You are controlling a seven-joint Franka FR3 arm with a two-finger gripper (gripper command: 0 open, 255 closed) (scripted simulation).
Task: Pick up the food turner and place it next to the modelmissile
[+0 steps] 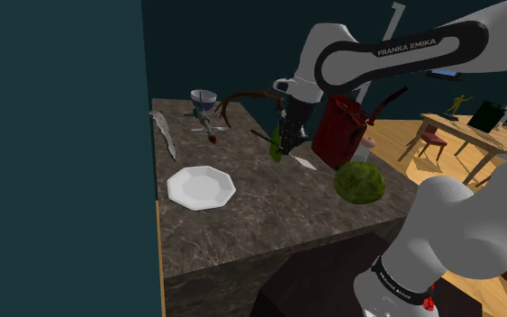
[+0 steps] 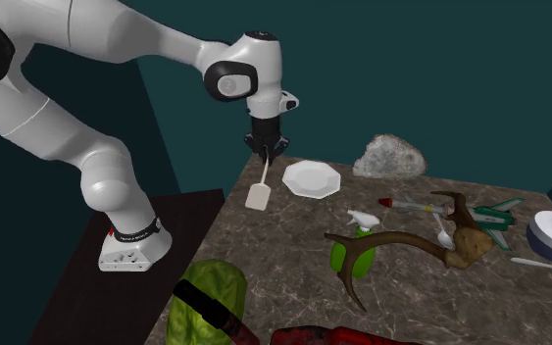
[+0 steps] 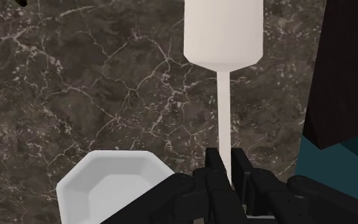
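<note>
White turner held by the arm over the dark counter

The dark marbled counter [image 2: 283, 245] carried all the things, and the white arm [image 2: 117, 24] reached over its near edge. On it lay a brown antler [image 2: 401, 245], a grey rock [image 2: 389, 157] and a white eight-sided plate [image 2: 311, 178]. The modelmissile [image 2: 416, 207], grey with a red tip, lay beyond the antler, well apart from the turner. The food turner [image 2: 257, 199] was white and was held roughly level with its flat blade out to the side, above the counter just beside the plate. I could not tell whether the blade touched the surface. The gripper [image 2: 266, 147] pointed straight down, and its black fingers [image 3: 213, 168] were clenched on the thin handle of the turner.
</note>
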